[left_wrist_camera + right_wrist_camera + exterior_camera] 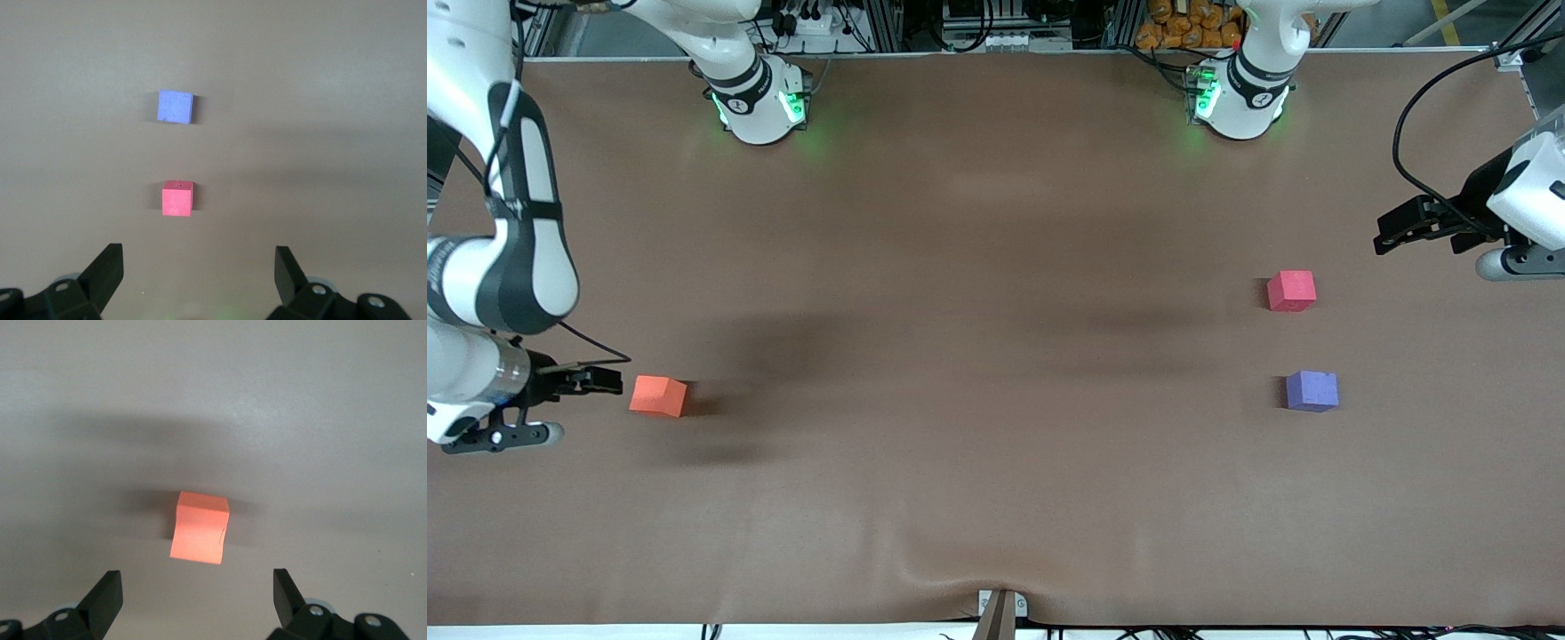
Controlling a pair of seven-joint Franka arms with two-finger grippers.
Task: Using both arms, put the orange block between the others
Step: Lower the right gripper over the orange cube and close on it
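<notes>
The orange block [658, 396] [199, 528] lies on the brown table toward the right arm's end. My right gripper [609, 378] [197, 587] hovers just beside it, open, with nothing between its fingers. The pink-red cube [1291, 291] [177, 198] and the purple-blue cube [1312, 391] [176, 107] sit toward the left arm's end, apart from each other, the purple-blue one nearer the front camera. My left gripper [1392, 233] [199, 265] is up in the air by that end of the table, open and empty, short of the pink-red cube.
The brown table cover [978, 356] has a small wrinkle near its front edge by a clamp [1000, 609]. The arm bases [760, 107] [1236, 102] glow green along the table's back edge.
</notes>
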